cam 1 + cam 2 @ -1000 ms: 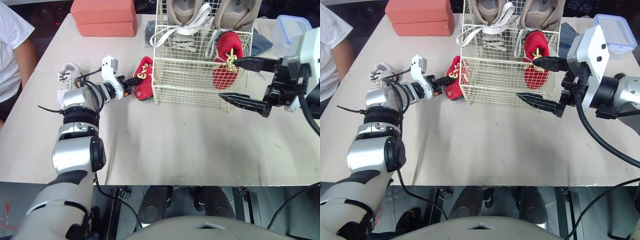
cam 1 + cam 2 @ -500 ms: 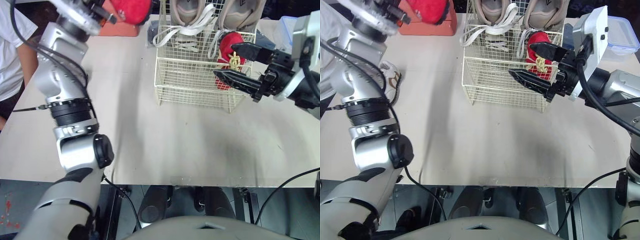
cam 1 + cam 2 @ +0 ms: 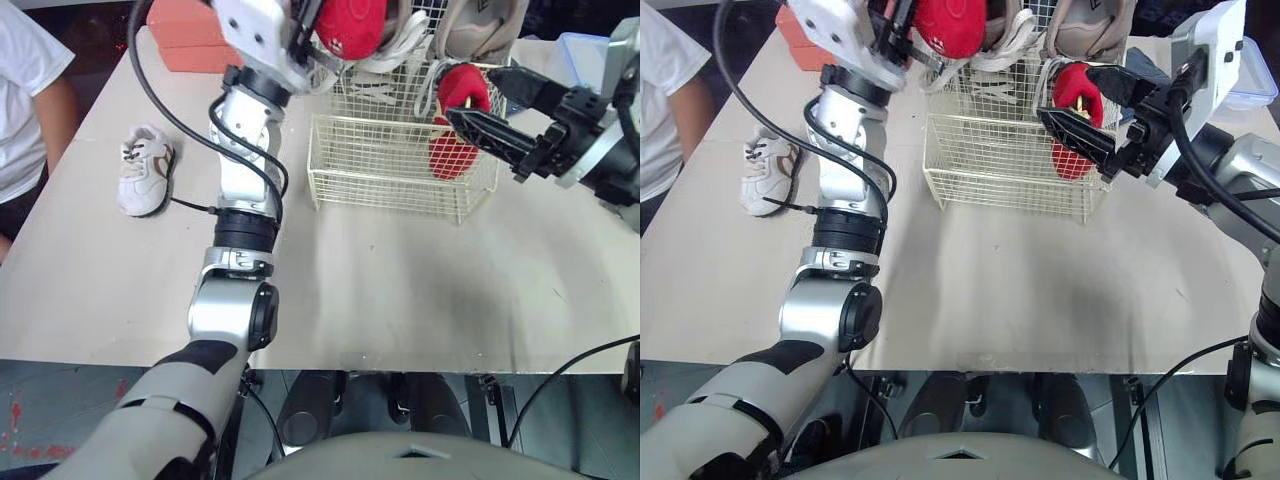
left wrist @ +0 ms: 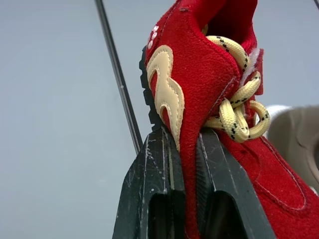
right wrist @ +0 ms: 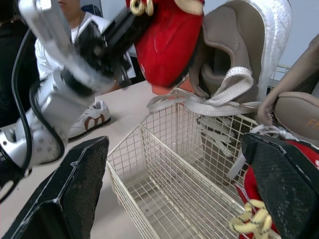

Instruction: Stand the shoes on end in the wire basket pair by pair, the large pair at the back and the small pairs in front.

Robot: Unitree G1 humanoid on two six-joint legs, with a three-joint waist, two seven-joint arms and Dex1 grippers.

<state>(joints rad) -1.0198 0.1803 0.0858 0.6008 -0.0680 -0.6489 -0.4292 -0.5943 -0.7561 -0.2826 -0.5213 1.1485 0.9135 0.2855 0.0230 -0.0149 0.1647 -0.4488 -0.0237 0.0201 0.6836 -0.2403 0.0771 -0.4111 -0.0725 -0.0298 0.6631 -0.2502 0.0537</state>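
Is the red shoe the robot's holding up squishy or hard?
Probably squishy on top: the left gripper pinches the thin fuzzy side of the red shoe flat. It's likely light, since that one pinch holds it in the air. The ridged sole looks stiffer, so it should keep its shape, though the yellow laces may dangle.

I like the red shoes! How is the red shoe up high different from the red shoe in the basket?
The high shoe is held up in the air; the basket shoe stands on end inside the basket, at the front. The high shoe is pinched in the left gripper, jaws shut on it; the basket shoe is not gripped, and the right gripper is open near it. Both are red with yellow laces.
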